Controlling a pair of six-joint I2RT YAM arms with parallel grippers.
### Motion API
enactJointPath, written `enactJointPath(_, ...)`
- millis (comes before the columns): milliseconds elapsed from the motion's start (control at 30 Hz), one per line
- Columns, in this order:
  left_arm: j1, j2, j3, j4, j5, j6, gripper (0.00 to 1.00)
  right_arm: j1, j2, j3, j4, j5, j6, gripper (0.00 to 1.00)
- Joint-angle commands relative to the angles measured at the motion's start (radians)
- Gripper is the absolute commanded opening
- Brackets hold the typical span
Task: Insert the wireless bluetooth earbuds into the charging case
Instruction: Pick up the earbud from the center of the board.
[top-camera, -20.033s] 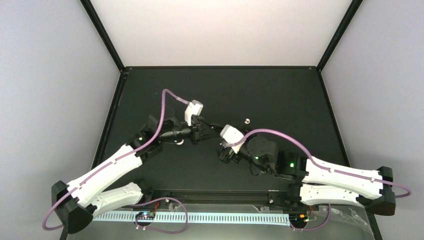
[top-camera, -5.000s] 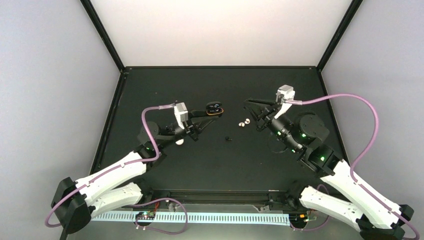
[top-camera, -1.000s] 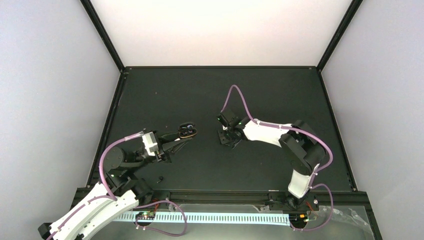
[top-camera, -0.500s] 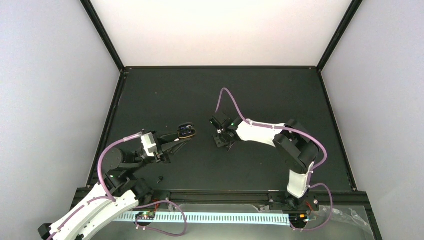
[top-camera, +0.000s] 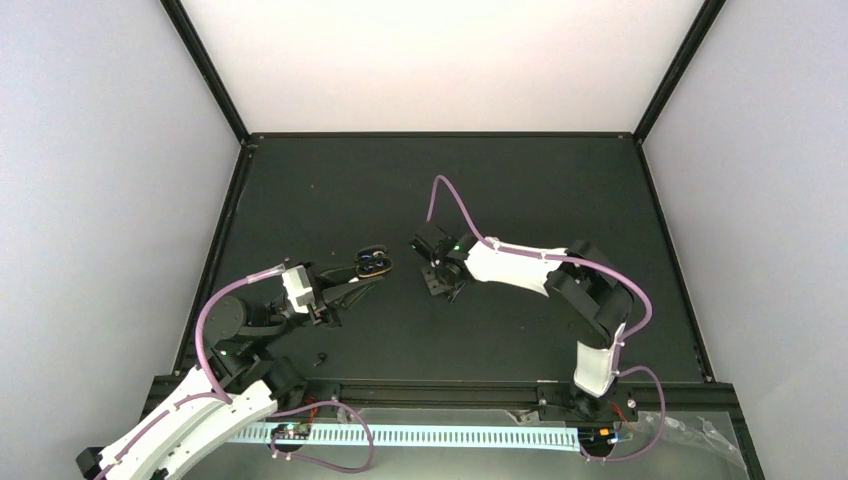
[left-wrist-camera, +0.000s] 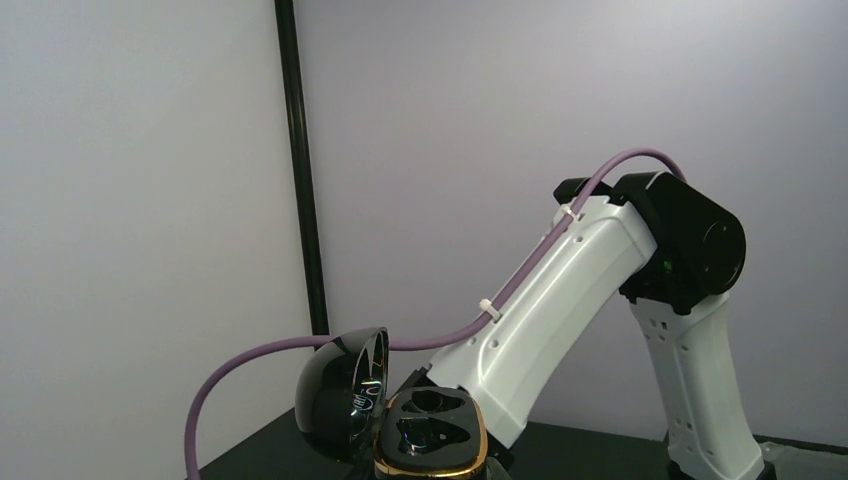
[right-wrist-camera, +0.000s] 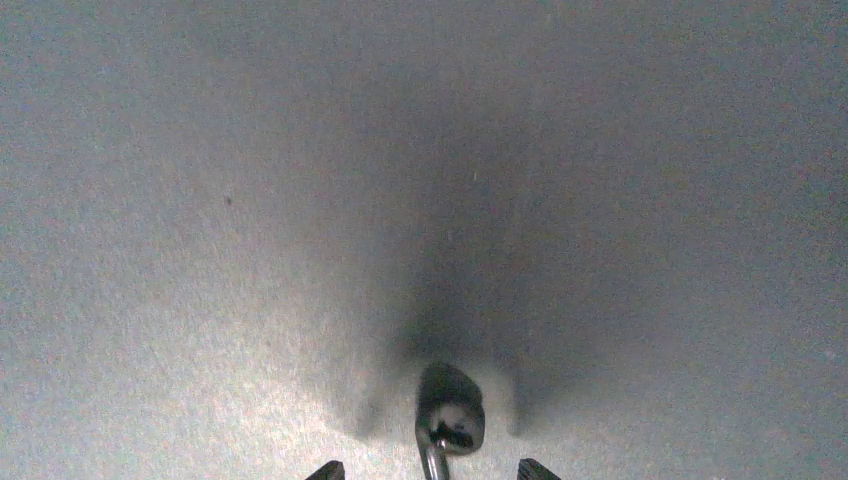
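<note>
- The open black charging case (top-camera: 375, 263) is seen left of centre in the overhead view. It is clamped at the tip of the left fingers (top-camera: 362, 274), which are closed tight on it.
- In the left wrist view the case is found at the bottom edge, left of centre. Its gold-rimmed base (left-wrist-camera: 430, 448) faces the camera with two dark hollows in it, and its glossy lid (left-wrist-camera: 345, 405) is swung out to the left.
- Whether the case rests on the dark surface (top-camera: 520, 180) or is held just above it cannot be told.
- The right fingers (top-camera: 437, 276) are seen near the middle of the overhead frame, pointed down at the surface and just to the right of the case, with a gap between the two.
- In the right wrist view a small dark, glossy earbud (right-wrist-camera: 450, 412) is seen at bottom centre, lying on the grainy surface.
- The earbud sits between the two fingertips (right-wrist-camera: 328, 472), which just show at the bottom edge. They are set partly apart, with a gap on each side of the earbud, and nothing is gripped.
- The white right arm (left-wrist-camera: 560, 300) fills the right half of the left wrist view, behind the case.
- A black corner post (left-wrist-camera: 303, 180) runs down the upper left of that view, between pale walls.
- A tiny dark object (top-camera: 320, 357) lies at lower left in the overhead view, near the front rail and well apart from the case. What it is cannot be told.
</note>
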Motion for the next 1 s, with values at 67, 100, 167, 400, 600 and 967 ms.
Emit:
enactJointPath(67, 0.001, -0.018, 0.008, -0.001, 0.011, 0.01, 0.02, -0.007, 0.081, 0.091, -0.043, 0.061, -0.008, 0.43)
enactJointPath(100, 0.0, -0.019, 0.008, -0.001, 0.012, 0.01, 0.02, -0.007, 0.094, 0.101, -0.052, 0.059, -0.012, 0.42)
enactJointPath(167, 0.001, -0.02, 0.008, -0.001, 0.011, 0.011, 0.02, -0.006, 0.113, 0.113, -0.063, 0.06, -0.019, 0.41)
enactJointPath(400, 0.001, -0.022, 0.009, 0.0, 0.013, 0.012, 0.02, -0.01, 0.139, 0.113, -0.075, 0.062, -0.032, 0.39)
enactJointPath(600, 0.001, -0.021, 0.008, 0.0, 0.014, 0.012, 0.02, -0.017, 0.142, 0.092, -0.071, 0.047, -0.033, 0.34)
enactJointPath(967, 0.001, -0.019, 0.009, -0.001, 0.014, 0.015, 0.01, -0.018, 0.096, 0.031, -0.077, 0.043, -0.027, 0.37)
